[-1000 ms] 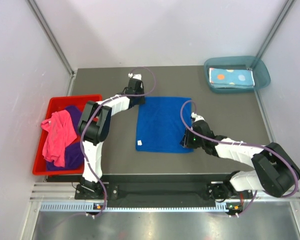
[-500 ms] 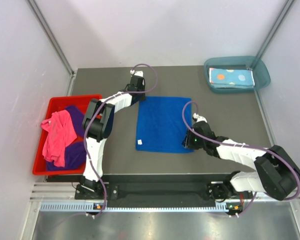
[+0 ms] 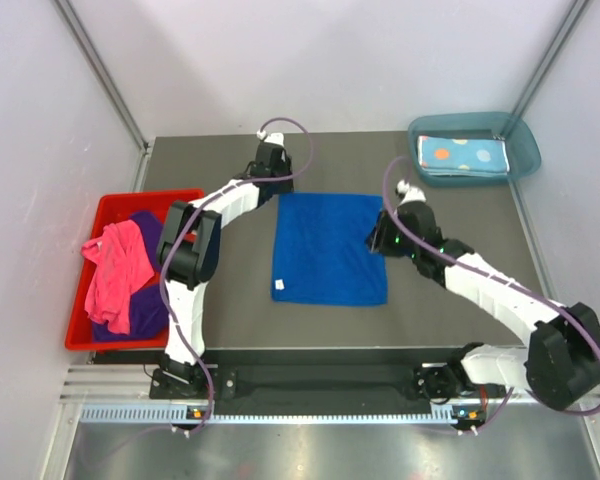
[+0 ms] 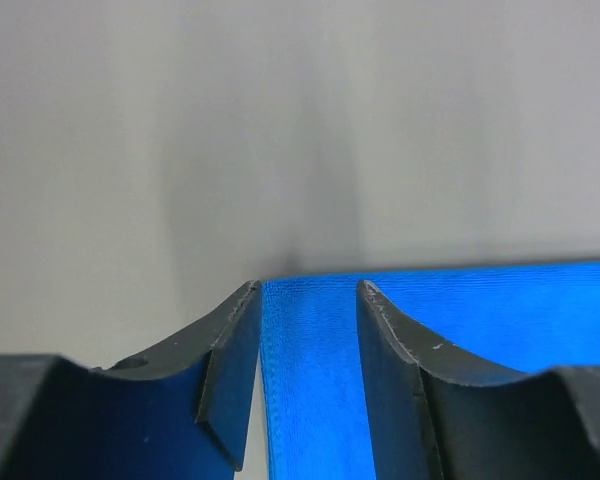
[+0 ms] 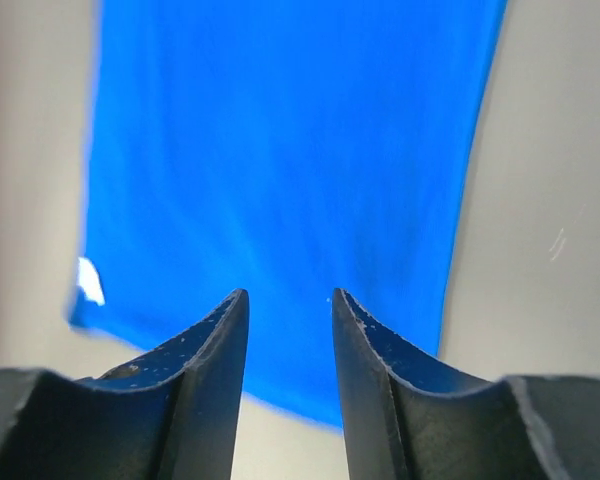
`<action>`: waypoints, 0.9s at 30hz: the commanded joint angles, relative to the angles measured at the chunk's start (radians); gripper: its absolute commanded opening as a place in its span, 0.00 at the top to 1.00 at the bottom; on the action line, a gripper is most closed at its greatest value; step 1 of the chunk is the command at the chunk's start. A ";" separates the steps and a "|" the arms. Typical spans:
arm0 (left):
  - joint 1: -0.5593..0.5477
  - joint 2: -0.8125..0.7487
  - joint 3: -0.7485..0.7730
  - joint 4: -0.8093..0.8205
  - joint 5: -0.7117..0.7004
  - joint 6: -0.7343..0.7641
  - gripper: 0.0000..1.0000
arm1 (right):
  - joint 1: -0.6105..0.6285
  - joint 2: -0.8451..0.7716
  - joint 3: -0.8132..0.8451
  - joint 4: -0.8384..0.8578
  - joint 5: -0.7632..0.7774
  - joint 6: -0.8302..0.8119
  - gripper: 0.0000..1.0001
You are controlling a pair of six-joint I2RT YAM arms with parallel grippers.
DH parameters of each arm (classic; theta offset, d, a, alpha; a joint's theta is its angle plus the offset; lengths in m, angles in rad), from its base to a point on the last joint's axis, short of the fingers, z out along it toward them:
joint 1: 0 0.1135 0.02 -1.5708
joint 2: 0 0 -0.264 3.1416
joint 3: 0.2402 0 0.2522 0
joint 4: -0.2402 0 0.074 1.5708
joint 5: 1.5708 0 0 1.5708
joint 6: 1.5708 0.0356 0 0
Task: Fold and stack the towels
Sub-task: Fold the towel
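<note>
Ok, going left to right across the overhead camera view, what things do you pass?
Red plastic bin holding a pink towel and a purple towel → royal blue towel spread flat → teal tray holding a folded light blue dotted towel.

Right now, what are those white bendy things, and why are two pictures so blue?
Those are two robot arms, each ending in a two-finger pincher called a gripper. The wide picture comes from a camera above. The close ones come from small cameras on the wrists, so dark fingers show at the bottom. A royal blue towel lies flat on the table. The left gripper is at its far left corner, the right gripper over its right edge; both are open, holding nothing. A pink towel and a purple towel sit in the red bin; a dotted towel lies in the teal tray.
</note>
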 commanded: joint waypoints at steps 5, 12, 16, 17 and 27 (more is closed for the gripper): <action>0.009 -0.141 -0.019 -0.002 -0.020 0.009 0.52 | -0.198 0.203 0.240 0.061 -0.012 -0.113 0.57; 0.010 -0.101 -0.041 -0.038 0.028 0.033 0.51 | -0.227 0.533 0.501 0.036 0.035 -0.221 0.55; 0.015 -0.064 -0.046 -0.053 0.034 0.053 0.49 | -0.230 0.707 0.648 0.001 0.067 -0.241 0.54; 0.015 -0.056 -0.046 -0.058 0.035 0.064 0.49 | -0.229 0.735 0.673 -0.016 0.072 -0.246 0.54; 0.035 0.005 -0.059 -0.052 0.028 0.081 0.46 | -0.230 0.897 0.840 -0.108 0.215 -0.272 0.54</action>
